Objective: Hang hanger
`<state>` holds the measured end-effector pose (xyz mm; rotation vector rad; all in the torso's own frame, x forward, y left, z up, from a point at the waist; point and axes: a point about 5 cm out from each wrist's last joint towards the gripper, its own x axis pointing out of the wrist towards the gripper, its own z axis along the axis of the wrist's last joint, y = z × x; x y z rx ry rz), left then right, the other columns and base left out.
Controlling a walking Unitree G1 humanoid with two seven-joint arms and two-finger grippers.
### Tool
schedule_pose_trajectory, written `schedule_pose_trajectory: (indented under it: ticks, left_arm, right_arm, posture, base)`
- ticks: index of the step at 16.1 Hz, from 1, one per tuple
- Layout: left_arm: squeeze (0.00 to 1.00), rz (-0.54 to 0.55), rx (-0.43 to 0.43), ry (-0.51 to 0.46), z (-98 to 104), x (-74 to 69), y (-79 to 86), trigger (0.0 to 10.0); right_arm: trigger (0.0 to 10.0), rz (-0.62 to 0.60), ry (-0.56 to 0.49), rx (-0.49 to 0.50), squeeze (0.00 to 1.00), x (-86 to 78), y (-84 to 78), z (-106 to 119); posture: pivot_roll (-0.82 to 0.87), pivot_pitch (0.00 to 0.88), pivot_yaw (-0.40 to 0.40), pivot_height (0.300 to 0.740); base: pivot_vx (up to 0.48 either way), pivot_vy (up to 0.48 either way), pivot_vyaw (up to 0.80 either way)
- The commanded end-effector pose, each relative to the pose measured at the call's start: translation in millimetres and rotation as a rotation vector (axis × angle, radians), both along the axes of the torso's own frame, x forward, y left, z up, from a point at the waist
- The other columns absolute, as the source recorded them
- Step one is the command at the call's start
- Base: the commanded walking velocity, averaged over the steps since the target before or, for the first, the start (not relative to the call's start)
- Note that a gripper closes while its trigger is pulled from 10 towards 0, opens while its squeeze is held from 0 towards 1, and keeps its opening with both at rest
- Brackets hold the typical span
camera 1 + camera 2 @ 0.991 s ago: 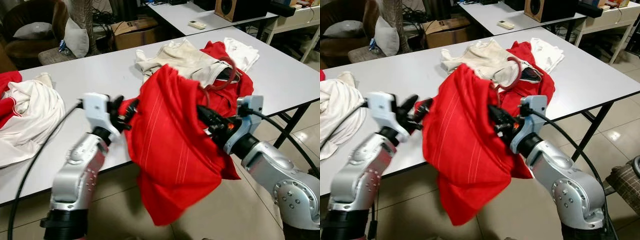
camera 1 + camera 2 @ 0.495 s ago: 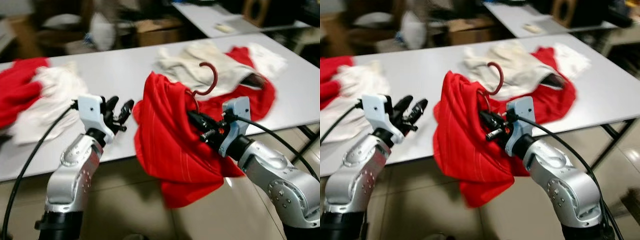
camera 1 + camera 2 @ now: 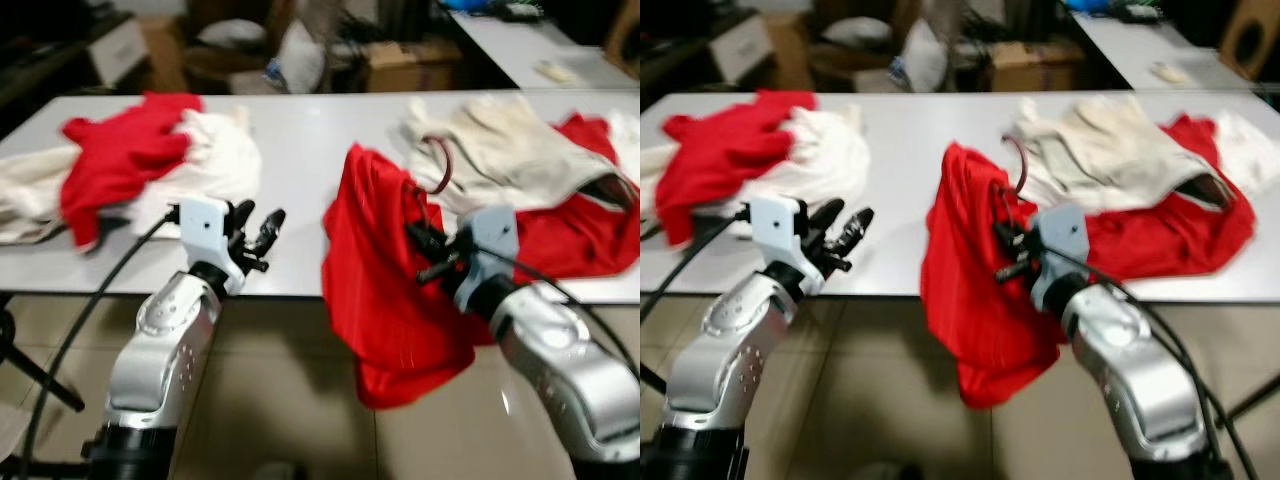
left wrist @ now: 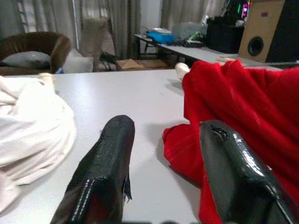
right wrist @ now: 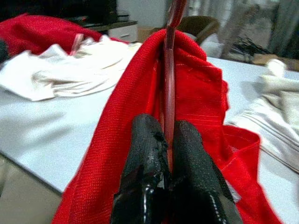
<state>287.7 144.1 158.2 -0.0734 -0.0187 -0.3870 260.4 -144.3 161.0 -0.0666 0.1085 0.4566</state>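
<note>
Mostly shirt-shrouded hanger [image 3: 437, 168] between right fingers [image 5: 147, 154]

White table [image 3: 300, 150]: red-and-white clothes pile [image 3: 150, 165] at left end; cream garment [image 3: 500, 155] over red cloth [image 3: 585, 235] at right end.

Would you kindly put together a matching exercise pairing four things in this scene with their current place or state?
Things:
1. left hand
2. right hand
3. red shirt
4. cream garment

States:
A. lies flat on the white table
B. shut on the hanger
C. open, holding nothing
D. draped off the hanger, hanging below the table edge

Pairs: 1-C, 2-B, 3-D, 4-A
</note>
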Motion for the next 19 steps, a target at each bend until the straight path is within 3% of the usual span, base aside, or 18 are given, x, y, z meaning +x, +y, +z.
schedule_pose_trajectory:
  ticks: [1, 3, 10, 16, 19]
  left_arm:
    - [0.00, 0.000, 0.017, -0.002, -0.3, -0.4, 1.3, 10.0]
    - [0.00, 0.000, 0.020, 0.003, -1.9, -1.2, 0.7, 10.0]
    - [0.00, -0.008, 0.044, 0.027, -5.6, -1.5, -1.8, 10.0]
    - [0.00, 0.014, 0.114, 0.068, -12.7, -3.9, 8.8, 10.0]
    - [0.00, 0.075, 0.137, 0.078, -12.5, 0.1, 22.9, 10.0]
  right_arm:
    - [10.0, 0.030, -0.033, 0.011, 0.00, 0.4, 6.0, 3.3]
    - [10.0, 0.040, -0.015, 0.057, 0.00, 0.4, 9.6, 2.2]
    - [10.0, 0.124, 0.047, 0.025, 0.00, -6.1, 11.6, -2.4]
    - [10.0, 0.189, 0.065, 0.045, 0.00, -6.1, 20.0, -3.8]
    - [10.0, 0.211, 0.069, 0.068, 0.00, -4.1, 23.9, -2.5]
  posture:
    - [-0.13, 0.000, 0.072, 0.740]
    - [-0.13, 0.000, 0.071, 0.740]
    - [-0.12, 0.000, 0.084, 0.740]
    - [-0.11, 0.000, 0.077, 0.740]
    - [-0.11, 0.000, 0.068, 0.740]
  base:
    - [0.000, 0.000, 0.80]
    - [0.000, 0.000, 0.80]
    - [0.000, 0.000, 0.80]
    - [0.000, 0.000, 0.80]
    - [0.000, 0.000, 0.80]
